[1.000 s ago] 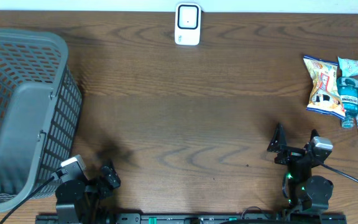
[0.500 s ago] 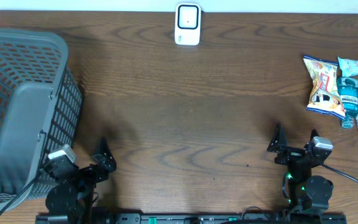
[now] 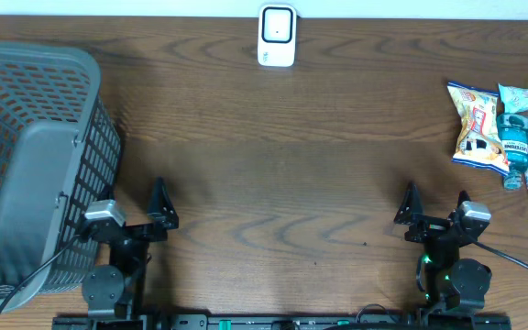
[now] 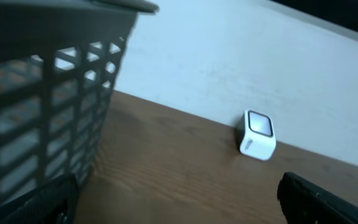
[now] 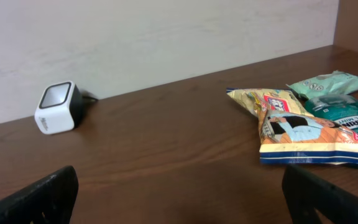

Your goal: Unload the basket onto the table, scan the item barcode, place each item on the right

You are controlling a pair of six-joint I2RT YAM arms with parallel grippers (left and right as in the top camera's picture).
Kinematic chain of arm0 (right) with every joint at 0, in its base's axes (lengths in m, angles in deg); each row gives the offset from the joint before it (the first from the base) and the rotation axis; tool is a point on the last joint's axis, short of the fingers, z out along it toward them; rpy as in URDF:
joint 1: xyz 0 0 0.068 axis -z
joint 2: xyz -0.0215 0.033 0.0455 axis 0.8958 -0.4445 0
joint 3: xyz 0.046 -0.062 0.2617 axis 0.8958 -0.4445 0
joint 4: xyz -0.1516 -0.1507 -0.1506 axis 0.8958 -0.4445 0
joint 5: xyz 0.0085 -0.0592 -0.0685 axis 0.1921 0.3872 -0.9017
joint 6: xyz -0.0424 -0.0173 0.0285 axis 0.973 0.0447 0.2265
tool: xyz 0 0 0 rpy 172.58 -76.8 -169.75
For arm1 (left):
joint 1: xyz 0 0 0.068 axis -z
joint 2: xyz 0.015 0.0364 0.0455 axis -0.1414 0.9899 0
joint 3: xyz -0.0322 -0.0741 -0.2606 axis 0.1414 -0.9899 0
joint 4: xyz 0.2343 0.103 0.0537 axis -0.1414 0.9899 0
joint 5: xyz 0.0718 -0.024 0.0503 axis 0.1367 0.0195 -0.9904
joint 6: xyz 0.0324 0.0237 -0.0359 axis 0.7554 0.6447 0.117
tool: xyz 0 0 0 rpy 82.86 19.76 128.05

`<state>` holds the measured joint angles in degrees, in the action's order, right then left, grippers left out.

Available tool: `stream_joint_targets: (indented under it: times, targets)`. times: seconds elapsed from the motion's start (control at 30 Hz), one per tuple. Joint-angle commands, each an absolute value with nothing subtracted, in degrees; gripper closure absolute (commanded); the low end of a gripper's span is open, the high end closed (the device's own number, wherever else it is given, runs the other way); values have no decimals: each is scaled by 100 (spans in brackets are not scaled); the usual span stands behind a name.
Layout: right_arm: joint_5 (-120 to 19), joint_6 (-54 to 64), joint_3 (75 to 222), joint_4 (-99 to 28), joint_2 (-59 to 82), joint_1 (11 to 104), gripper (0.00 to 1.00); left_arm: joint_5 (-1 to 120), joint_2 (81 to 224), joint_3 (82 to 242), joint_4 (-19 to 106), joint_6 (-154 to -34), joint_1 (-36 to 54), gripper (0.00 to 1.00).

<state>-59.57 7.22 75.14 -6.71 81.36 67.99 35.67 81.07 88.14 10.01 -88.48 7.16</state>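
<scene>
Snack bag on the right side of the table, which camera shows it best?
The right wrist view: the snack bag lies large and close, its printed front visible. The overhead view shows the snack bag whole but small. The left wrist view misses it.

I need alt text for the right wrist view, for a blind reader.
A white barcode scanner stands at the left of a brown wooden table, before a pale wall. At the right lie a snack bag, a pale green packet and a blue-labelled item. The open right gripper shows dark fingers in the lower corners.
</scene>
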Motion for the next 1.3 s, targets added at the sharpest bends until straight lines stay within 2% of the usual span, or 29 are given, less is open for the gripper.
stream_joint_targets:
  times: [0.0,0.43,1.27]
  targets:
    - [-5950,634,7507,-689,8143,6845,1,3753,8088,8486,730,-8381,736,2]
    - [-5950,634,7507,-687,8134,6845,1,3720,8086,8246,1322,-7508,736,2]
    - [-5950,634,7509,-689,8134,6845,1,3724,8086,8246,1314,-7498,733,2]
